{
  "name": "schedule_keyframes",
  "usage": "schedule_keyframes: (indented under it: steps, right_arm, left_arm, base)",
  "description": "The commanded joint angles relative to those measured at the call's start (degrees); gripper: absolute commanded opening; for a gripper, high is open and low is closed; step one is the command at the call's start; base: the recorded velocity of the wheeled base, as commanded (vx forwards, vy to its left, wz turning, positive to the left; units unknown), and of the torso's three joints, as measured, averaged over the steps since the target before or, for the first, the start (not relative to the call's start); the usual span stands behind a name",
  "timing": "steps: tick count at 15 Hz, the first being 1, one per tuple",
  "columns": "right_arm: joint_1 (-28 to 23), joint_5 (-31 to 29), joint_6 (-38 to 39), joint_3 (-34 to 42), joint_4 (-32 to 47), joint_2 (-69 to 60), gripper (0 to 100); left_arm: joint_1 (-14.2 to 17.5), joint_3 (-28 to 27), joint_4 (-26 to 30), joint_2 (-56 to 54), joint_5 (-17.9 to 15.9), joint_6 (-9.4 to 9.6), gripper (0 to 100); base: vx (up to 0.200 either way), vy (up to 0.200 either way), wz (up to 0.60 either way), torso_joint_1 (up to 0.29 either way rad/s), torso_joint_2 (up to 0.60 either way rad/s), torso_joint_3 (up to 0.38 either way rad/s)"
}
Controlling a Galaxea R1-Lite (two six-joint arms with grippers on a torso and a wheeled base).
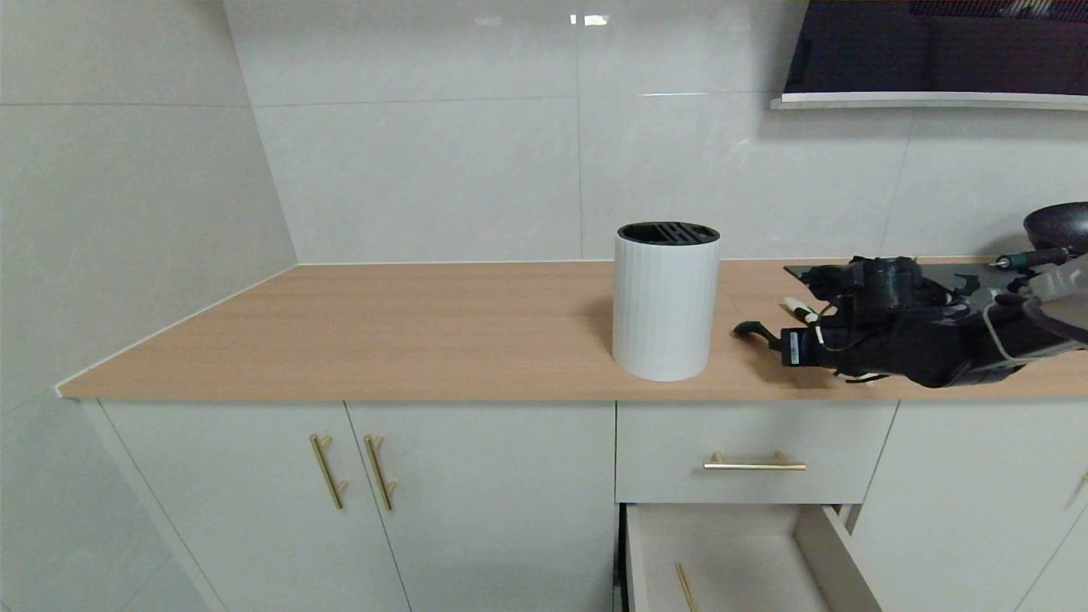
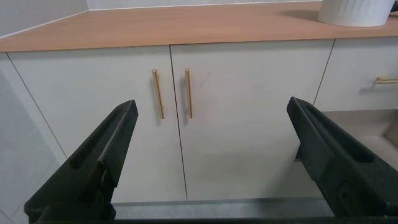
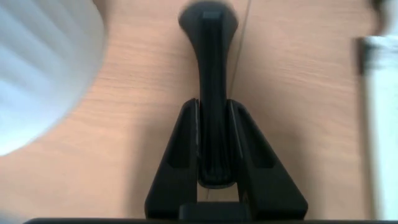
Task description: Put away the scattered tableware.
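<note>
— What does the right gripper [image 3: 213, 109] hold?
— A black slender handle [image 3: 210, 50] with a rounded end. The two black fingers [image 3: 180, 155] press against it from both sides, and it juts out well past their tips.
— And under it?
— A light wooden countertop [image 3: 143, 118] with a fine grain.
— Anything else nearby?
— A white ribbed cylindrical holder [image 3: 37, 68] stands on the countertop to the left, near the rounded end and apart from it. On the handle's other side lies a pale blurred object [image 3: 380, 112], too unclear to tell what it is.

holder [image 1: 665, 306] on counter [image 1: 382, 331] | right gripper [image 1: 786, 340], utensil [image 1: 748, 328] in fingers [image 3: 177, 168], just right of holder | drawer [image 1: 731, 552] below counter
</note>
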Motion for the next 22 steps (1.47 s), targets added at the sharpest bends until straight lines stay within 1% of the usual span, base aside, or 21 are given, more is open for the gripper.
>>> schedule_keyframes:
  steps: [1,2,4,6,7,8,10,14,17,19,22]
  right_arm:
    - [0.3,0.0,1.2,8.0,-0.1,-9.7,0]
    - [0.4,0.1,1.1,13.5,-0.4,-14.3,0]
    - [1.0,0.1,1.1,20.6,-0.4,-19.4,0]
    - [1.1,0.3,1.1,26.3,-0.5,-23.6,0]
    - [1.1,0.3,1.1,26.3,-0.5,-23.6,0]
    - [1.1,0.3,1.1,30.3,-0.4,-26.9,0]
    - [1.5,0.4,1.0,34.9,-0.5,-31.4,0]
    - [3.2,0.4,0.9,41.5,-0.6,-33.4,0]
    - [4.3,0.4,0.8,45.5,-6.3,-32.0,0]
    - [5.4,0.4,0.7,46.5,-8.2,-30.2,0]
    - [5.4,0.3,0.7,46.6,-9.1,-26.7,0]
  left_arm:
    - [0.0,0.0,0.0,0.0,0.0,0.04,100]
    - [0.0,0.0,0.0,0.0,0.0,0.04,100]
    - [0.0,0.0,0.0,0.0,0.0,-0.05,100]
    - [0.0,0.0,0.0,0.0,0.0,0.04,100]
    - [0.0,0.0,0.0,0.0,0.0,0.04,100]
    - [0.0,0.0,0.0,0.0,0.0,-0.05,100]
    - [0.0,0.0,0.0,0.0,0.0,-0.05,100]
    - [0.0,0.0,0.0,0.0,0.0,-0.05,100]
    - [0.0,0.0,0.0,0.0,0.0,-0.05,100]
    - [0.0,0.0,0.0,0.0,0.0,-0.05,100]
    - [0.0,0.0,0.0,0.0,0.0,-0.05,100]
  base:
    - [0.000,0.000,0.00,0.000,0.00,0.000]
    - [0.000,0.000,0.00,0.000,0.00,0.000]
    - [0.000,0.000,0.00,0.000,0.00,0.000]
    - [0.000,0.000,0.00,0.000,0.00,0.000]
    - [0.000,0.000,0.00,0.000,0.00,0.000]
    - [0.000,0.000,0.00,0.000,0.00,0.000]
    - [0.000,0.000,0.00,0.000,0.00,0.000]
    - [0.000,0.000,0.00,0.000,0.00,0.000]
    - [0.000,0.000,0.00,0.000,0.00,0.000]
    - [0.000,0.000,0.00,0.000,0.00,0.000]
    - [0.000,0.000,0.00,0.000,0.00,0.000]
